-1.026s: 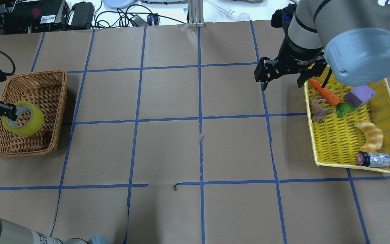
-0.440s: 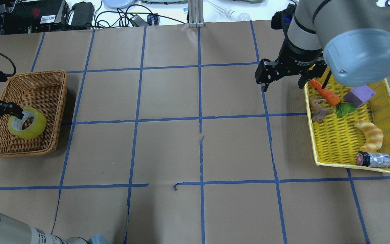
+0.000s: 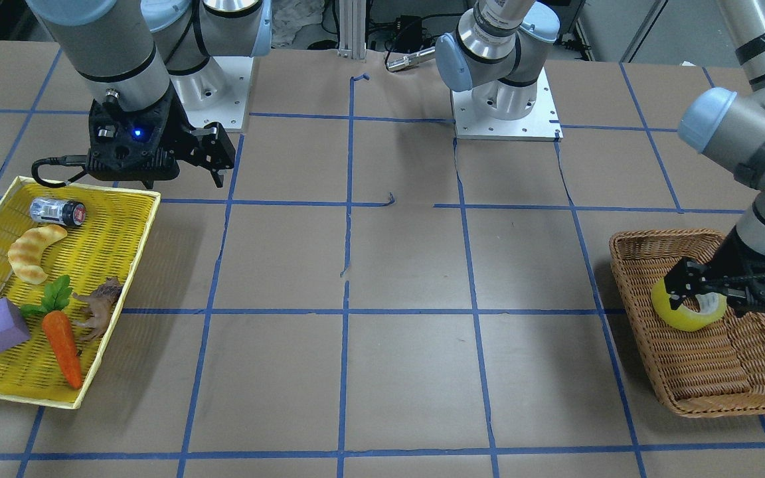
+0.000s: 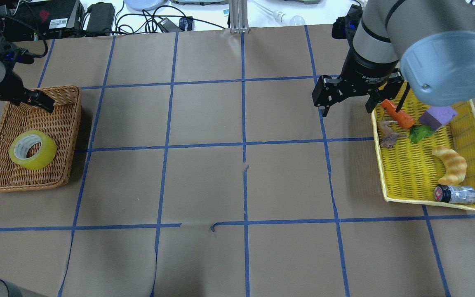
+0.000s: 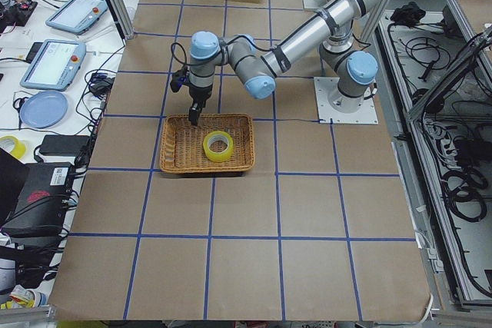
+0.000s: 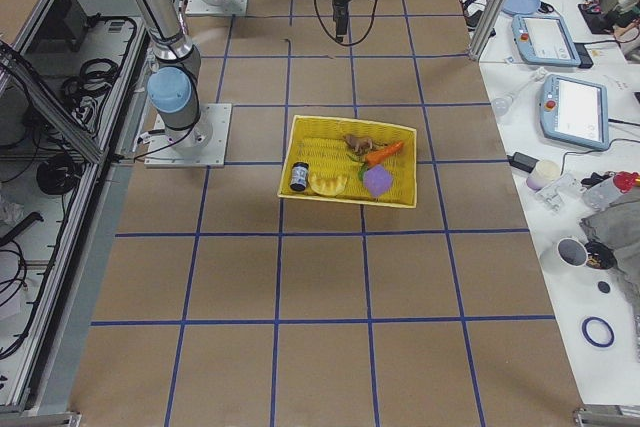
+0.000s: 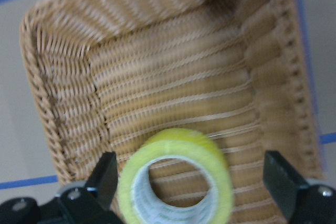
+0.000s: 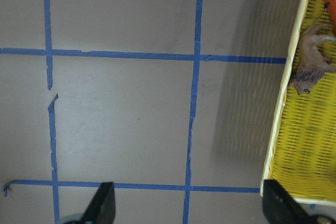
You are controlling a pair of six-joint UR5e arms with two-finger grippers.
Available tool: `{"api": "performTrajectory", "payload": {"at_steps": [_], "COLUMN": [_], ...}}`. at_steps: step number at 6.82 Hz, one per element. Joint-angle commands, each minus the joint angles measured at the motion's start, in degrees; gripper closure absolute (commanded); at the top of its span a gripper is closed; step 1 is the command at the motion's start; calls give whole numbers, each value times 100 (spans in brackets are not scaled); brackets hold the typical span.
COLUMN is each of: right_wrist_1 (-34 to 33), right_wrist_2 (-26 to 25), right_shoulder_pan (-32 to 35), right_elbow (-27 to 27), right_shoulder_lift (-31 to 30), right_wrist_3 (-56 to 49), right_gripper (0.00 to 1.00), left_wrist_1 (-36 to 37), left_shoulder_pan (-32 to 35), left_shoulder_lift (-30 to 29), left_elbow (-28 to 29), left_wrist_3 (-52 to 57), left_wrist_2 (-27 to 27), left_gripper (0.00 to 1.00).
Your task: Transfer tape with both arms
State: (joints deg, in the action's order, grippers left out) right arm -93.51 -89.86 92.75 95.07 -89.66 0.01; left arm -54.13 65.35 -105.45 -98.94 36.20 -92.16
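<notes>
The yellow tape lies flat in the wicker basket at the table's left, hole up. My left gripper is open and empty, up over the basket's far end and apart from the tape. In the left wrist view its gripper shows two spread fingers with the tape below them. The front-facing view shows the tape in the basket close under the left gripper. My right gripper is open and empty, above bare table by the yellow tray; its wrist view shows table and part of the tray.
A yellow tray at the right holds a carrot, a purple block, a croissant toy, a brown animal toy and a small bottle. Cables and devices line the table's far edge.
My left gripper has let go of the tape, which now lies in the basket, and has risen toward the basket's far end. My right gripper has barely moved.
</notes>
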Motion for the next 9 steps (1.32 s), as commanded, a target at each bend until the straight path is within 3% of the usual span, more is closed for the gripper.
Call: {"api": "performTrajectory", "payload": {"at_steps": [1,2,5,9], "right_wrist_1": [235,341,351,430], "right_wrist_2": [47,48,21,-32], "right_shoulder_pan": [-11,-20,-20,-20], "right_elbow": [-50,-111,-121,-173], "right_shoulder_lift": [-17,-17,-8,-86], "right_wrist_3": [-253,-430,-799,-801], "right_gripper": [0,0,0,0], "left_wrist_1": [-850,-1507,-3064,-3648], "left_shoulder_pan": [879,1222,2199,2764], "left_shoulder_lift": [357,480,526,648], "left_elbow": [103,259,1329,1632], "left_wrist_3": [-1137,-2038,-3131,-3813], "left_wrist_2": [-39,-4,22,486], "left_gripper": [0,0,0,0]}}
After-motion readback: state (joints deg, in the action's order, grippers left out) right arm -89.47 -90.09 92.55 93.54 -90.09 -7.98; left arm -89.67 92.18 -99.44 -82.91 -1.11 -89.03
